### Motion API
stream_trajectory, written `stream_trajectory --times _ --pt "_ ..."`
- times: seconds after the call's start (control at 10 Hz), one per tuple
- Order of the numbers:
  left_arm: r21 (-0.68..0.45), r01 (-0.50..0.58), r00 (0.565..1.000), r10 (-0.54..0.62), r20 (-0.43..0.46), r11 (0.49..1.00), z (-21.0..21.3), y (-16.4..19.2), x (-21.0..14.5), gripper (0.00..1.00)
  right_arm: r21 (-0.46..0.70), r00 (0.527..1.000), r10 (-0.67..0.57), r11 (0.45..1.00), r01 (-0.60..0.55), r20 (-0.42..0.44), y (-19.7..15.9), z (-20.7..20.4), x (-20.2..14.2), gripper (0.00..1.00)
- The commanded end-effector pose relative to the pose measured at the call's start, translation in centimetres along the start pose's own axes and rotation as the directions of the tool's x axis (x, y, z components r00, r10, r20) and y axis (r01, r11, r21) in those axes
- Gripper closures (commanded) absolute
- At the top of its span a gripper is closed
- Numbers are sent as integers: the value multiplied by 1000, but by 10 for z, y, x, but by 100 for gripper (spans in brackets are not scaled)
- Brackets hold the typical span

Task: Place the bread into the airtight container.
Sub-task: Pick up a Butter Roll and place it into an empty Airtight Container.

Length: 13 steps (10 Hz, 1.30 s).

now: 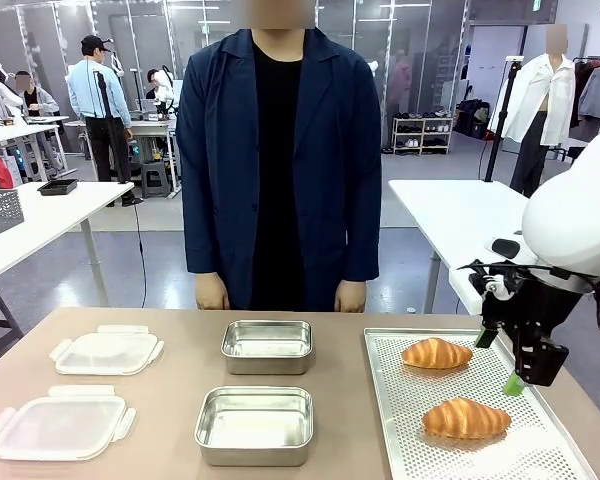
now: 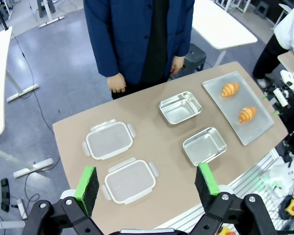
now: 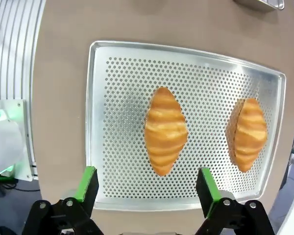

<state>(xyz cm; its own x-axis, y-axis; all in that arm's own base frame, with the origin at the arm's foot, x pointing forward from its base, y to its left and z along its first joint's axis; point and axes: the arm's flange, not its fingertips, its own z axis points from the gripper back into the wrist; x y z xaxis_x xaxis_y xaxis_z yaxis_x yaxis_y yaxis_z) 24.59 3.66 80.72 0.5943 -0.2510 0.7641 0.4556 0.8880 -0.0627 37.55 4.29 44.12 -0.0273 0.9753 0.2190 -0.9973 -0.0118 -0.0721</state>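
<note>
Front view: right gripper hangs over the right side of the tray, jaws spread, nothing in them. Two croissants lie on the tray, the near croissant just below the fingertips and the far croissant behind it. Mid-table are the near container and far container, both empty. The near lid and far lid lie off to the left. The person stands at the far edge, hands off the table. Left wrist view: left gripper sits high above the table, jaws wide, empty. Right wrist view: the near croissant sits centred between the green pads, its long axis pointing away, so the jaws would close across its belly. That alignment looks good to me. My take: drop straight down, stop short of the mesh, and squeeze lightly mid-body because it's flaky and likely to crush. Lift clear before swinging to a container.
</note>
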Motion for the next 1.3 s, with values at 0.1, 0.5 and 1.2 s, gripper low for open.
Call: stream_trajectory --times 0.1,0.5,1.2 --pt "0 14 1000 -14 -13 1000 2 -1 2 0 4 1000 16 1000 -16 21 3 4 2 0" --pt "0 14 1000 -14 -13 1000 2 -1 2 0 29 998 -35 999 37 -44 -13 -49 6 0" --pt "0 14 1000 -14 -13 1000 2 -1 2 0 29 988 -144 989 146 -62 -32 -118 -6 0"
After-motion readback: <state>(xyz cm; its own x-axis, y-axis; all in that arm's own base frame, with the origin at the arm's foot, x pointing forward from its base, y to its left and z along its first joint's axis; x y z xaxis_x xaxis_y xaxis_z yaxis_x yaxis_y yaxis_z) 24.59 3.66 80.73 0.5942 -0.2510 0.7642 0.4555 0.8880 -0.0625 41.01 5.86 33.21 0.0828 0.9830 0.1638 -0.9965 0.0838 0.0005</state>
